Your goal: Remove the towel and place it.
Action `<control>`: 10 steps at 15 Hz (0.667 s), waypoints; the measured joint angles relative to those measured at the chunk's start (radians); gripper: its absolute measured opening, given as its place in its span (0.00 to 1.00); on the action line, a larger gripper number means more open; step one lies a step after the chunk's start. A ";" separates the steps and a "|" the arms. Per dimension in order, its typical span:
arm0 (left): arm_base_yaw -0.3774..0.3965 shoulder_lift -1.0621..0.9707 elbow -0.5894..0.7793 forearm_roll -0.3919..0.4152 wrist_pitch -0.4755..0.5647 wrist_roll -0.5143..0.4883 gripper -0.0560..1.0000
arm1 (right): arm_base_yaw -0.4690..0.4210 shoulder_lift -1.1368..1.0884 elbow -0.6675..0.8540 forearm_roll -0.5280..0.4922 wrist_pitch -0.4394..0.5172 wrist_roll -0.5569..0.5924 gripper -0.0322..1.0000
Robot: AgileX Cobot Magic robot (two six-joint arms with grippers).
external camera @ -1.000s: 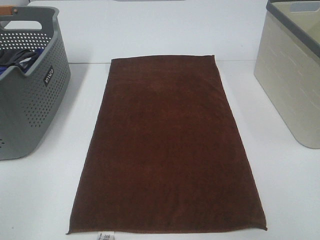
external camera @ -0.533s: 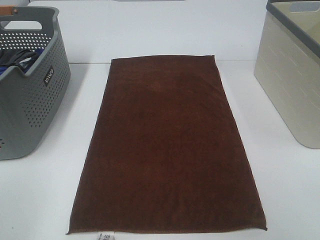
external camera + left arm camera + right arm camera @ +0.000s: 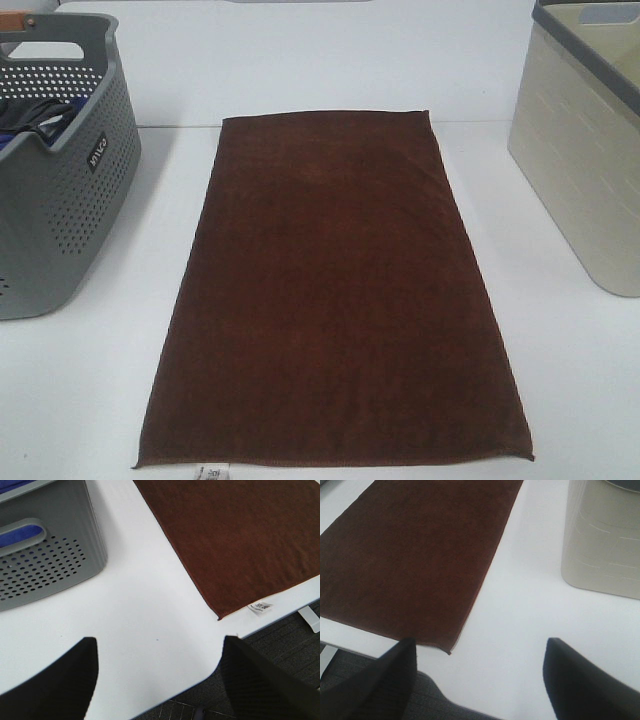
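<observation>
The dark-brown towel (image 3: 335,290) lies flat and spread out in the middle of the white table (image 3: 80,390), its small white tag (image 3: 211,472) at the near short edge. It also shows in the left wrist view (image 3: 240,540) with the tag (image 3: 261,607), and in the right wrist view (image 3: 415,555). My left gripper (image 3: 157,680) is open and empty over the table's near edge, left of the towel's near corner. My right gripper (image 3: 480,680) is open and empty over the near edge, right of the towel's other near corner. Neither gripper shows in the exterior high view.
A grey perforated laundry basket (image 3: 60,170) holding black and blue garments (image 3: 30,118) stands at the left, also in the left wrist view (image 3: 45,555). A cream bin with a grey rim (image 3: 585,150) stands at the right, also in the right wrist view (image 3: 602,540).
</observation>
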 joint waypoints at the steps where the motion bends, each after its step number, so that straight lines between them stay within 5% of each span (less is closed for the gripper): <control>1: 0.000 0.000 0.000 0.000 0.000 0.000 0.68 | 0.000 0.000 0.000 0.000 0.000 0.000 0.69; 10: 0.035 -0.004 0.000 0.000 0.000 0.000 0.68 | 0.000 0.000 0.000 0.000 0.000 0.000 0.69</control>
